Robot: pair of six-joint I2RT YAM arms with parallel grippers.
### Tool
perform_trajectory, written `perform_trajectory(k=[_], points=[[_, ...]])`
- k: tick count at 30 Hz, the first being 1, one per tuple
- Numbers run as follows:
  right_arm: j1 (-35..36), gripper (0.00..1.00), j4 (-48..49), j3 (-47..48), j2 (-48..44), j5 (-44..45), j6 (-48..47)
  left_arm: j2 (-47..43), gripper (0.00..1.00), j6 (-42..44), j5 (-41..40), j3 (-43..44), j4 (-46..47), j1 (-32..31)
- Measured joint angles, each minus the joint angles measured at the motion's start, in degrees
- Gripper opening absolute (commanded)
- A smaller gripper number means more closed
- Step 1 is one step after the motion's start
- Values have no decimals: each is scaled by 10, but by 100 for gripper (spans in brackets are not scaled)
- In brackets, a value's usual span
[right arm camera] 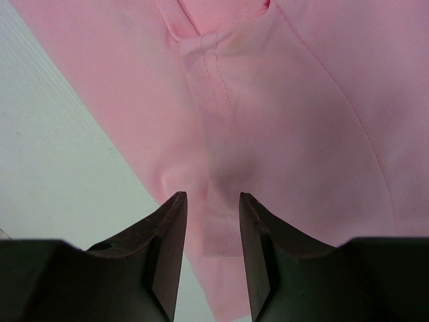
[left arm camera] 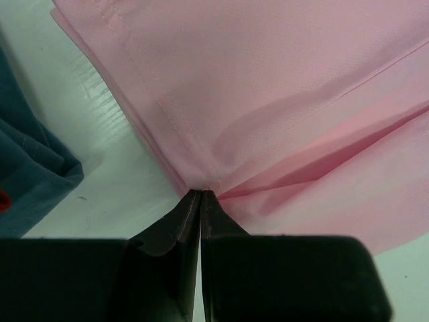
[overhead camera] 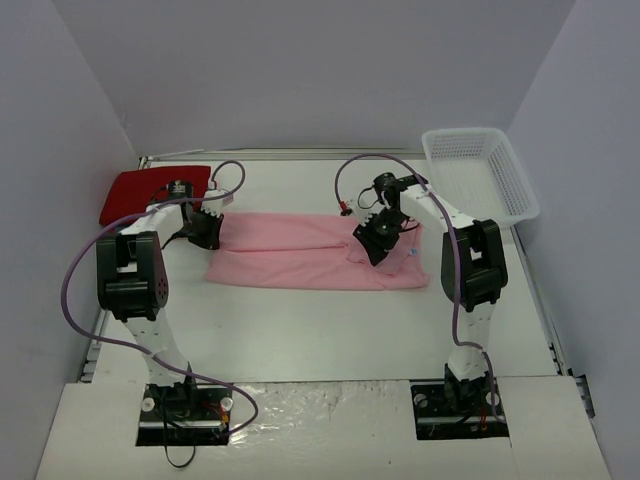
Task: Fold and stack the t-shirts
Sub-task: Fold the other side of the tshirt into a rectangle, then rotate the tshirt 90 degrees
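Top view: the pink t-shirt (overhead camera: 315,250) lies mid-table as a long, flat folded strip, with the red t-shirt (overhead camera: 150,190) far left and a white mesh basket (overhead camera: 480,175) far right. Left wrist view: the left gripper (left arm camera: 202,194) is fully closed, pinching the soft, stitched pink hem, beside the teal-blue t-shirt (left arm camera: 27,168). Right wrist view: the right gripper (right arm camera: 213,201) jaws stand partly apart, astride a seamed ridge of the pink cloth.

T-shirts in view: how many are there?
3. The light pink cloth t-shirt lies spread in the middle; the bright red folded t-shirt sits far left; a teal-blue cloth t-shirt shows only in the left wrist view, left of the pink one. More could be hidden.
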Motion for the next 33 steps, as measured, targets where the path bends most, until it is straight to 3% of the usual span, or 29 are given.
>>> perform_trajectory(k=[7,10,15,20,22,23,24,25,27,33], points=[[0,33,1,-9,0,0,0,-4,6,5,-16,-3,-8,0],[0,33,0,-15,0,-1,0,-18,13,11,-32,-3,-19,0],[0,33,1,-24,-1,-4,-2,-65,38,17,-55,16,-52,0],[-3,32,0,-50,-15,-6,-9,-101,41,16,-66,67,-64,0],[-7,29,1,-57,-24,-6,-12,-106,38,14,-70,84,-66,-1],[-10,25,1,-61,-29,-6,-14,-107,31,12,-72,90,-66,-2],[-14,18,0,-63,-34,-7,-15,-107,18,9,-73,94,-66,-3],[-18,8,0,-65,-39,-6,-17,-106,12,5,-74,95,-66,-4],[-24,0,0,-66,-47,-7,-18,-104,3,-1,-75,95,-66,-10],[-44,0,1,-69,-70,-5,-15,-77,2,-23,-76,96,-59,-45]])
